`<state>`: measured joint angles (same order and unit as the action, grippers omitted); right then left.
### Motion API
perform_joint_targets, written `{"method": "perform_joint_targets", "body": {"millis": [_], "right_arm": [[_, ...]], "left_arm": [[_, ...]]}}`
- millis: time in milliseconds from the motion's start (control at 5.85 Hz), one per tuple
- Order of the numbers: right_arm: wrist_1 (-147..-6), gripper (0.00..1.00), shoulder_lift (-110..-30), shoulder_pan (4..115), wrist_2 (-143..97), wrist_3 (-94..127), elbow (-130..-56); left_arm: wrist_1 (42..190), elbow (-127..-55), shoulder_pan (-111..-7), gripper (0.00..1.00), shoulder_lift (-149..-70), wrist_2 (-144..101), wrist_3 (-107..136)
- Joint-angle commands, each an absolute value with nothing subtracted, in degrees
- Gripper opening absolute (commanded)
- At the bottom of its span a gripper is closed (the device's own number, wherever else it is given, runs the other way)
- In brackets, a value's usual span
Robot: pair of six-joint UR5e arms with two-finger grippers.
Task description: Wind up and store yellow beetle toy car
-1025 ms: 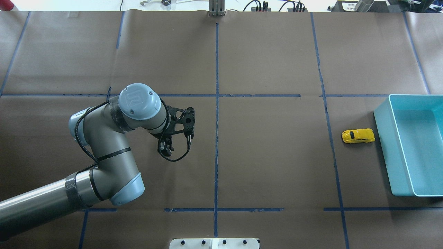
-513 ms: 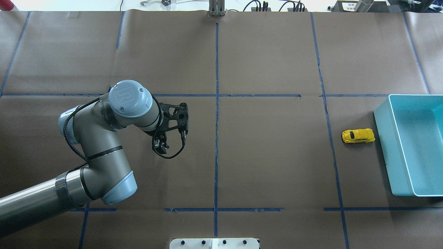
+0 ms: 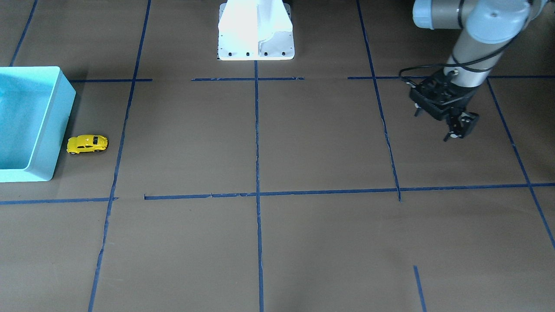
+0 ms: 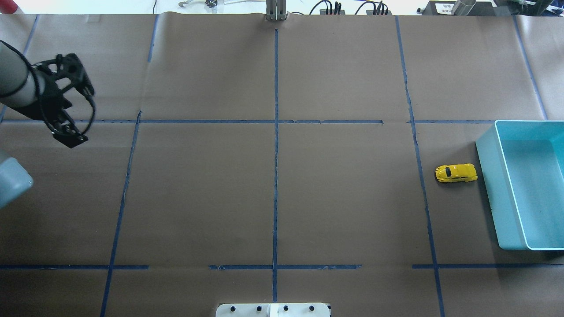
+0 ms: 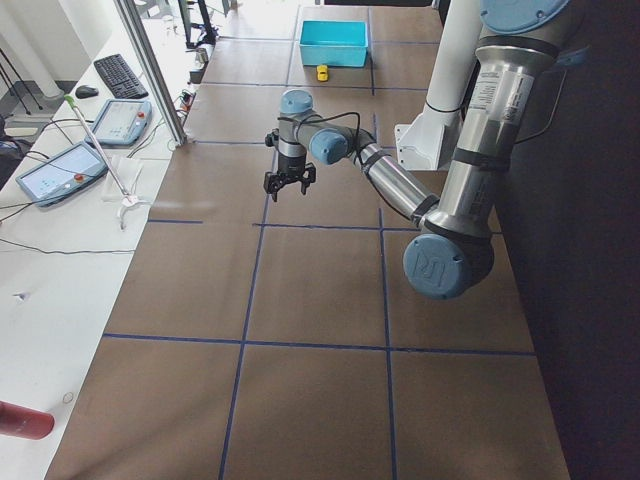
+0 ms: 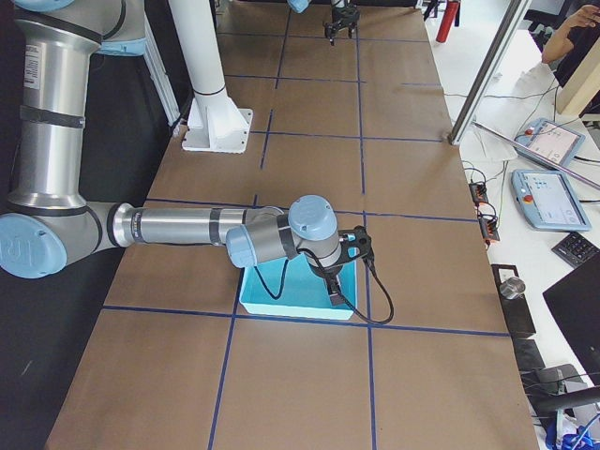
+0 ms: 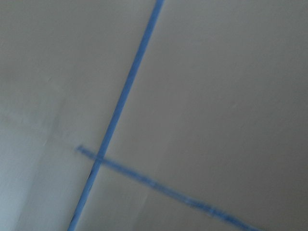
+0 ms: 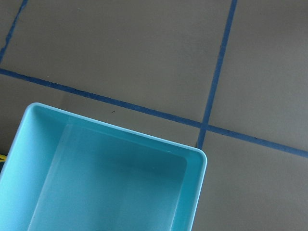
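Observation:
The yellow beetle toy car [image 4: 456, 173] stands on its wheels on the brown paper, just left of the turquoise bin [image 4: 489, 189]. It also shows in the front view [image 3: 87, 144], beside the bin [image 3: 47, 143]. My left gripper [image 4: 70, 139] hangs over the table's far left, a long way from the car, and is wide open and empty [image 3: 458, 131]. My right gripper [image 6: 335, 302] shows only in the exterior right view, above the bin's outer end [image 6: 281, 309]. I cannot tell if it is open. The right wrist view looks down on the bin's corner [image 8: 120, 131].
The white robot base plate [image 4: 273, 310] sits at the near table edge [image 3: 256, 30]. Blue tape lines grid the brown paper. A metal post [image 4: 276, 11] stands at the far edge. Tablets and cables lie beyond the table's far edge [image 5: 60, 165].
My left arm has swung from left of the table's middle out to the far left and farther from the robot. The car and the bin have not moved.

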<state>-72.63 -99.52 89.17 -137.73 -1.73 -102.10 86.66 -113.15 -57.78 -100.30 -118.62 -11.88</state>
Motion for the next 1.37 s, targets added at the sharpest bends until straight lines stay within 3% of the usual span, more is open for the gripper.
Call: {"method": "perform_joint_targets", "body": {"millis": [0,342,854,1196], "right_arm": [[-71.10,1.00,-99.41,86.51,-138.96,-2.20,-104.92],[-71.28,1.00,-97.91,75.66,-133.90,-2.28,-108.69],[-71.28,1.00,-98.16,62.95,-127.62,-2.72,-114.14],[-71.37,1.00,-95.37,51.65,-121.43,-7.71,-114.78]], "left_arm": [[86.48,-111.46,-69.29,1.00,-92.94,-123.30,-11.17],[86.48,-110.22,-78.18,1.00,-83.37,-127.34,-5.75],[87.36,-99.44,-91.63,1.00,-80.95,-131.56,-0.88],[87.28,-97.91,-92.46,1.00,-80.95,-131.57,-0.79]]}}
